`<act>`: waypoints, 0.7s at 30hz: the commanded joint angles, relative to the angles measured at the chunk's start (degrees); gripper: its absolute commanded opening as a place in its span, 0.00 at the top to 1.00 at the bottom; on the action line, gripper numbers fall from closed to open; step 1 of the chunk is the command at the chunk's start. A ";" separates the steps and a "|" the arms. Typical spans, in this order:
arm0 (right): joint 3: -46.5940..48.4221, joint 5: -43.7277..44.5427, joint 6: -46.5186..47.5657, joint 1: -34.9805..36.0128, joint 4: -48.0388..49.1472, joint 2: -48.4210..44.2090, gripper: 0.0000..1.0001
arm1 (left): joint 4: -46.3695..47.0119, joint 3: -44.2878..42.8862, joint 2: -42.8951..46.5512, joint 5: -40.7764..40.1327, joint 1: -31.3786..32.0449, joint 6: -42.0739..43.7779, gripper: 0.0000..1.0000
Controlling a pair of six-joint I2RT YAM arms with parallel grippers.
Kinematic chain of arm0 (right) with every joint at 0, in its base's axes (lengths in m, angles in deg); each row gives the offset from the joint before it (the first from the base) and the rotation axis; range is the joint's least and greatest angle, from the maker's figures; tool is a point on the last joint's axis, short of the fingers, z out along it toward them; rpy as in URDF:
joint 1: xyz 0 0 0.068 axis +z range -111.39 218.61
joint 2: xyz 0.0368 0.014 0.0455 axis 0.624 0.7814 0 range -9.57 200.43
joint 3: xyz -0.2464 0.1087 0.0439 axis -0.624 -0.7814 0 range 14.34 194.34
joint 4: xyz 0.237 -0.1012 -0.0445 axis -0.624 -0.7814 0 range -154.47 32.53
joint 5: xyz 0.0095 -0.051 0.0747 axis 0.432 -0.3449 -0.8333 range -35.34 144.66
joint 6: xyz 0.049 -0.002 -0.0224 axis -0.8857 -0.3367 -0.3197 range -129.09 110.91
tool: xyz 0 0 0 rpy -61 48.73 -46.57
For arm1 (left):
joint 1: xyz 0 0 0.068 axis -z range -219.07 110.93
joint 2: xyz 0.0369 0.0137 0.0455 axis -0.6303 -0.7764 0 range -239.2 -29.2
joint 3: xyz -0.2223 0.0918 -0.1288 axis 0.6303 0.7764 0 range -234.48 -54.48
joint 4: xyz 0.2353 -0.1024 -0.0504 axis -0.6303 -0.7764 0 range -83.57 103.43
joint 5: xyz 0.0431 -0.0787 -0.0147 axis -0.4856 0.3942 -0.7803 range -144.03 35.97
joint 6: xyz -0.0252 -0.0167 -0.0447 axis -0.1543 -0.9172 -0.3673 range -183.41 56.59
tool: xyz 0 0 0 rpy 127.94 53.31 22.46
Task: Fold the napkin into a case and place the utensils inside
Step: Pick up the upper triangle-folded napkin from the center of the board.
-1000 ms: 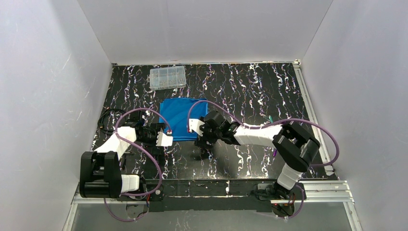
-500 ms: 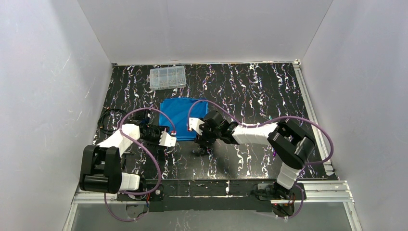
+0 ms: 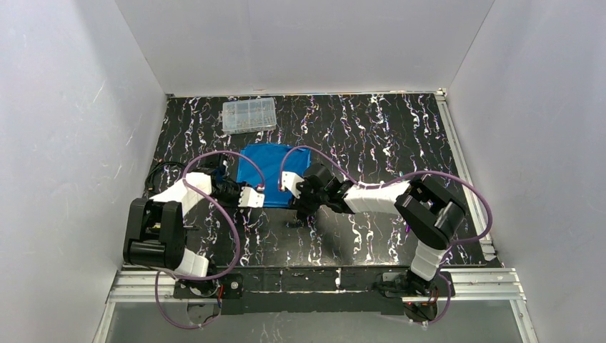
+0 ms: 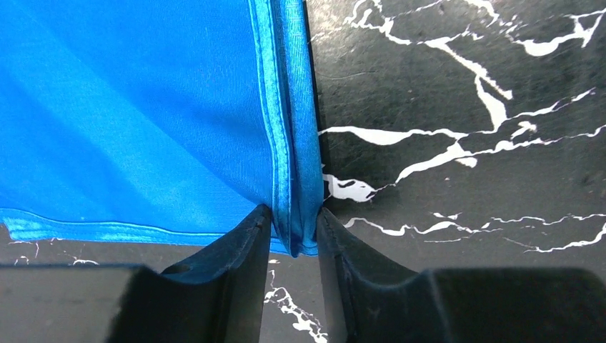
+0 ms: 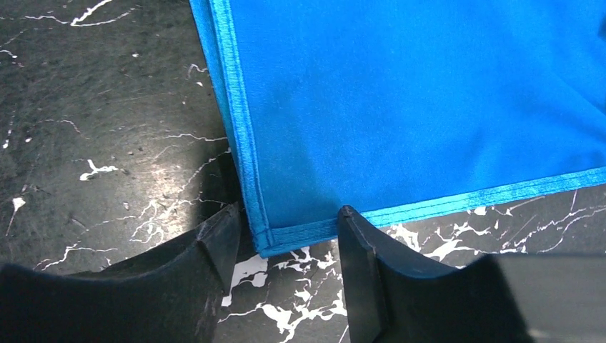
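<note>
One napkin (image 3: 266, 171); left gripper (image 4: 291, 232) pinching corner, right gripper (image 5: 286, 239) straddling other, unclosed.

My left hand (image 3: 251, 198) sits at the near left corner of the napkin (image 3: 268, 166), and my right hand (image 3: 291, 187) at its near right corner. The blue cloth lies flat on the black marbled table (image 3: 371, 143). A clear box (image 3: 249, 114) stands beyond it, near the far edge, apart from the cloth.

Clear compartment box (image 3: 249, 114) near back edge of black marbled table (image 3: 371, 136); contents unclear.
</note>
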 commanded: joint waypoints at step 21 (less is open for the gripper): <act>4.33 -1.65 -12.72 -1.15 -3.04 2.83 0.77 | -2.99 -5.24 -6.82 -3.51 2.42 -9.19 1.00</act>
